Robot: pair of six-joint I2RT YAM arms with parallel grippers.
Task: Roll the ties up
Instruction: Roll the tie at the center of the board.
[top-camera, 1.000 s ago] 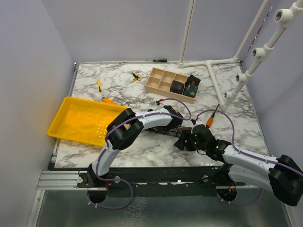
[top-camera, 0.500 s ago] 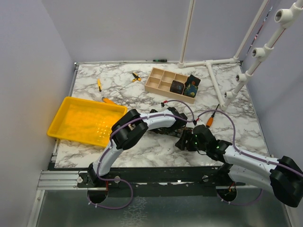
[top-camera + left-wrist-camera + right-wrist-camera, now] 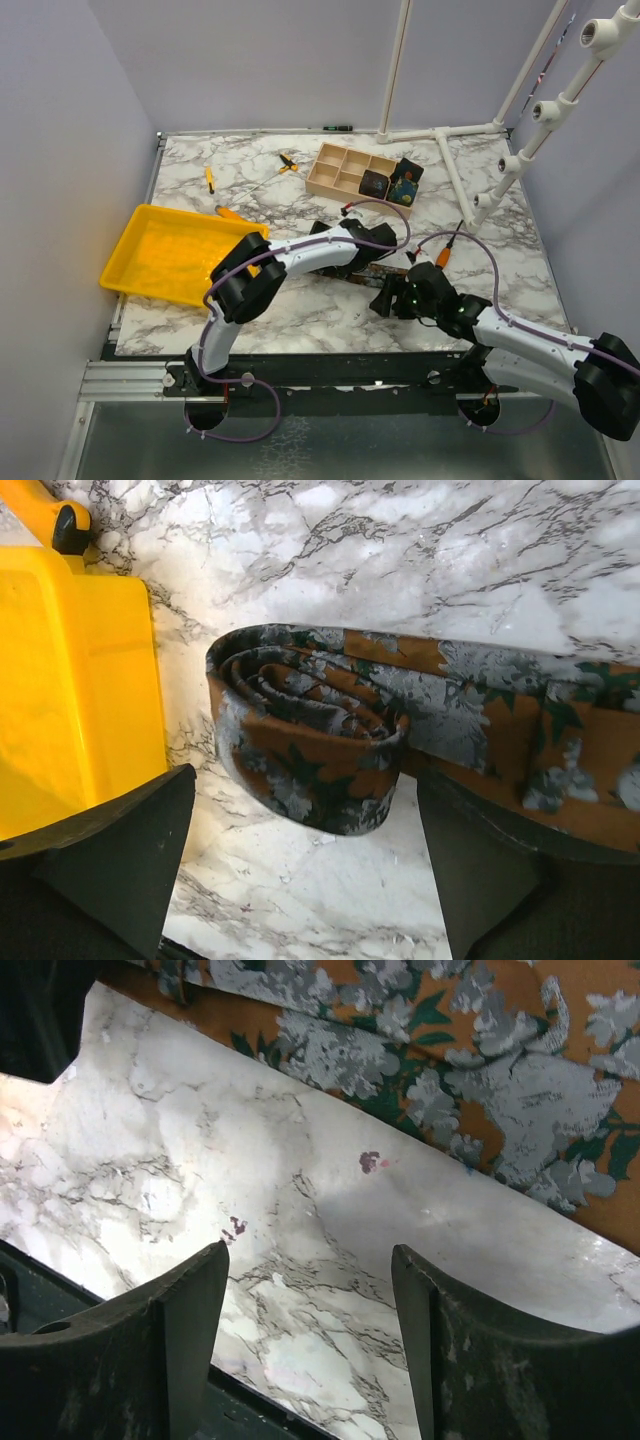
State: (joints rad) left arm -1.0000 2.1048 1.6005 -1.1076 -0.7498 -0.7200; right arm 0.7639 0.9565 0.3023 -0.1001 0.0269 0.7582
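Left gripper (image 3: 305,815) has opened wide since the earlier frame, freeing the part-rolled tie (image 3: 300,730) to rest near the yellow tray (image 3: 70,680); right gripper (image 3: 310,1290), spread and empty, hovers beside the unrolled tail farther from it.

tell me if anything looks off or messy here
The brown tie has a slack rolled end, squashed oval with layers gaping; the rest lies unrolled. Two small reddish specks mark the marble tabletop beside it. Nothing else stands out.
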